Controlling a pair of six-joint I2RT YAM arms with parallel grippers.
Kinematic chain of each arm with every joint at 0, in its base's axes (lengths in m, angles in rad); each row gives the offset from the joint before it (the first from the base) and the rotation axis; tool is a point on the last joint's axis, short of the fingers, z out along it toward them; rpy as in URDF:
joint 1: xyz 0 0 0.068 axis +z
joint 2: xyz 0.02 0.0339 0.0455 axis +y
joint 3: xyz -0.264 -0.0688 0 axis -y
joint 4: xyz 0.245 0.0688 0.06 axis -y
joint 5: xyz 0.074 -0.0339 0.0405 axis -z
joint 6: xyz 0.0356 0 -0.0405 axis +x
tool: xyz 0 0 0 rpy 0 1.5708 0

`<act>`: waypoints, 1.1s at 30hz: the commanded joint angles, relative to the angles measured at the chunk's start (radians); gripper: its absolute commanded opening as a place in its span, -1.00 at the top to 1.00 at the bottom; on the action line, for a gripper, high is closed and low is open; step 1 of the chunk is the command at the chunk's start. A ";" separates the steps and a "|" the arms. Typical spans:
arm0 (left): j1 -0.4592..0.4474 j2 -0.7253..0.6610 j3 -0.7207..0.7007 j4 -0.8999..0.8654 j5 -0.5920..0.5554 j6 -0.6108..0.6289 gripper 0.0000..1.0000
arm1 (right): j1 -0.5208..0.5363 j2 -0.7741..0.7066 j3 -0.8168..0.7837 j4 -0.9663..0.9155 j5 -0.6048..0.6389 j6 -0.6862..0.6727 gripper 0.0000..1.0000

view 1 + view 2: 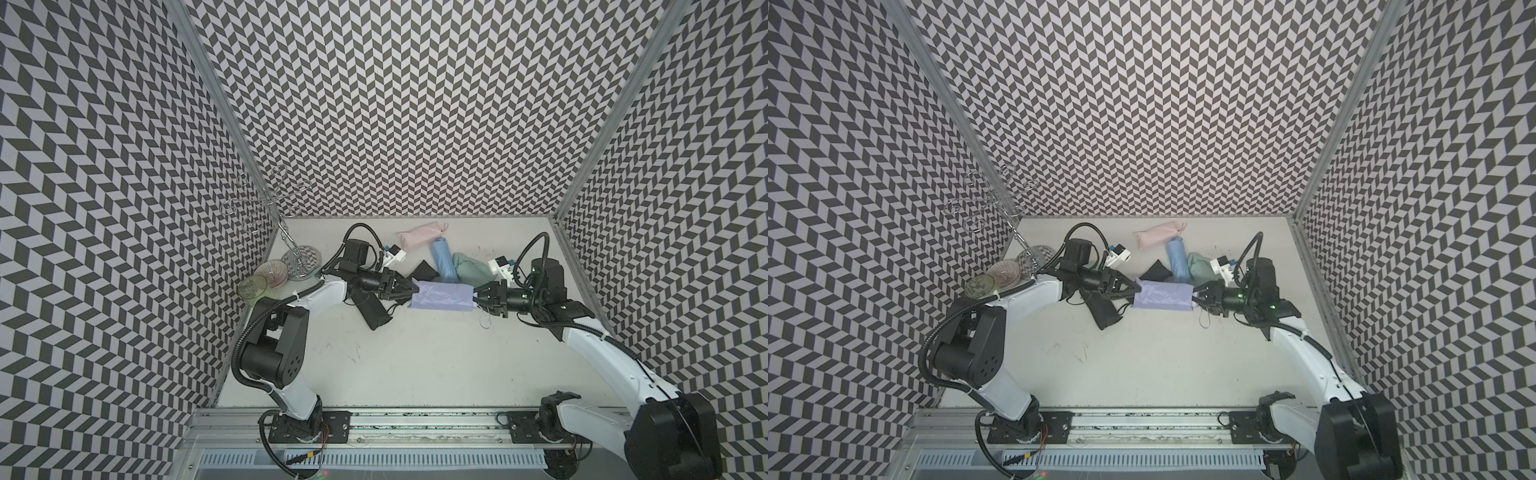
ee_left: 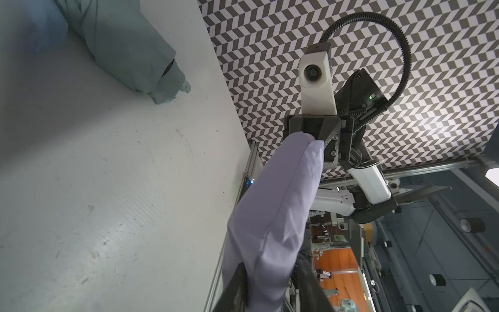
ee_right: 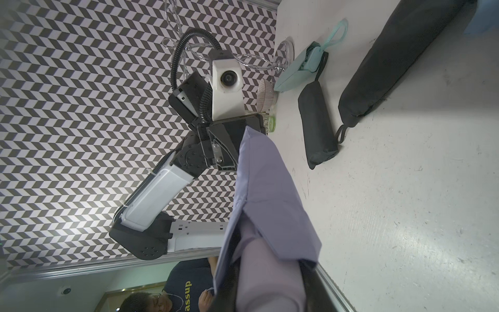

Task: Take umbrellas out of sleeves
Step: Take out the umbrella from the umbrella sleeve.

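The lavender umbrella (image 3: 270,281) is found roughly mid-bench, a touch toward 12 o'clock. It's mostly tucked inside its lavender sleeve (image 1: 440,296) and strung level between the two tools. The sleeve's 9 o'clock end is pinched by the left tool (image 1: 411,289), jaws closed on the fabric. The umbrella's 3 o'clock end, poking out of the sleeve mouth, is clamped tight by the right tool (image 1: 476,299). A wrist loop (image 1: 484,322) can be seen dangling by that end. Just beside the sleeve at 11 o'clock a black umbrella (image 1: 424,270) is parked, with a light blue umbrella (image 1: 444,259) at 12 and a mint umbrella (image 1: 471,268) at 1, those two touching. A pink umbrella (image 1: 419,236) is laid further out at 12, near the back wall. A second black umbrella (image 1: 372,309) is partly covered by the left arm at 8 o'clock. Over at the 9 o'clock edge of the bench (image 1: 415,365) a green glass (image 1: 253,287) is stood, with a wire rack (image 1: 286,232) behind it at 10.
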 commanded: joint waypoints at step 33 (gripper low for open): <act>0.263 -0.049 0.033 -0.261 -0.344 0.150 1.00 | -0.181 -0.060 0.125 -0.217 0.204 -0.208 0.61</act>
